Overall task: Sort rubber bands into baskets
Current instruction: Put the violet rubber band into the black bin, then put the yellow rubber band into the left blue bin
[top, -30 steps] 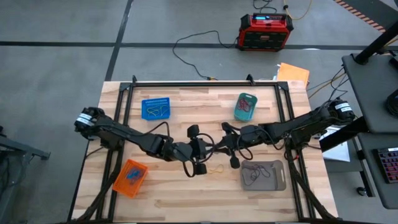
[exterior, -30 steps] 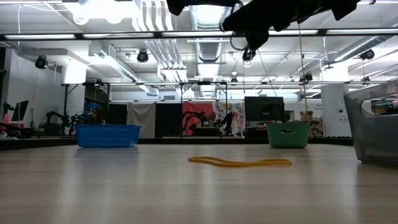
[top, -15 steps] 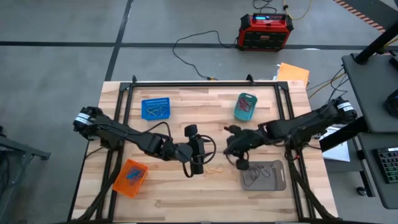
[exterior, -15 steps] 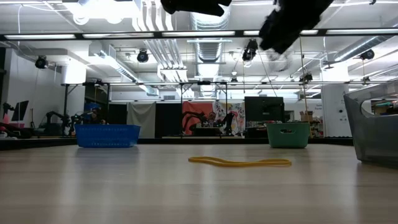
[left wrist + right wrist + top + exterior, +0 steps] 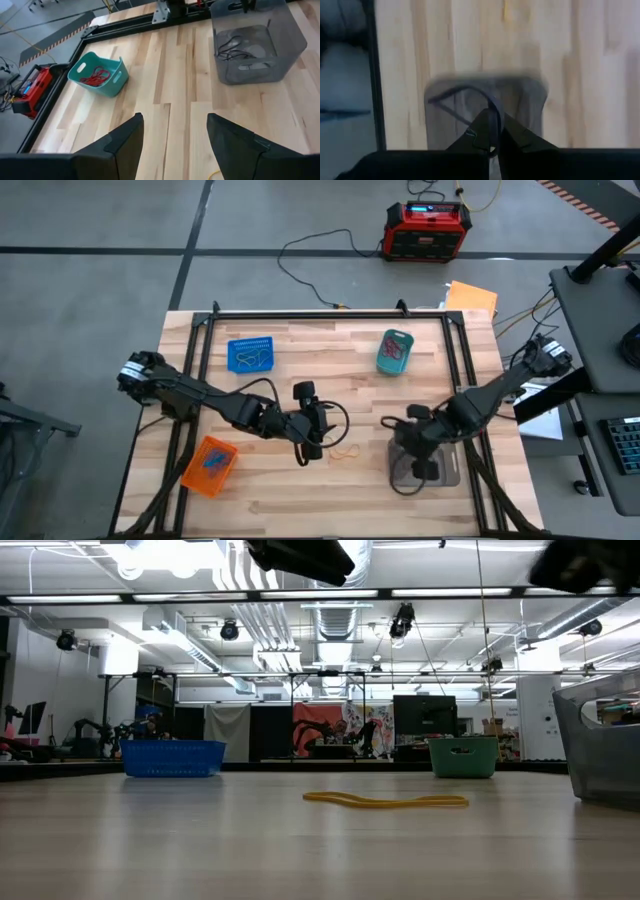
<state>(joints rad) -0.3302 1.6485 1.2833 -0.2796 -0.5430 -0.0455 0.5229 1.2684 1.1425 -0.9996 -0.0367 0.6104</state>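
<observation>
I see my right gripper (image 5: 421,448) over the wide flat grey plastic basket (image 5: 446,463) at lower right of the high view, fingers pinched shut on a thin grey rubber band (image 5: 492,112) looping up from the fingertips. My left gripper (image 5: 318,442) sits at centre with its fingers spread apart, holding nothing. The thin yellow rubber band (image 5: 347,450) lies flat on the wooden table (image 5: 300,500) just to its right. The orange rectangular basket (image 5: 209,466) waits lower left, the blue rectangular basket (image 5: 250,354) upper left, the teal rounded basket (image 5: 394,351) upper right.
</observation>
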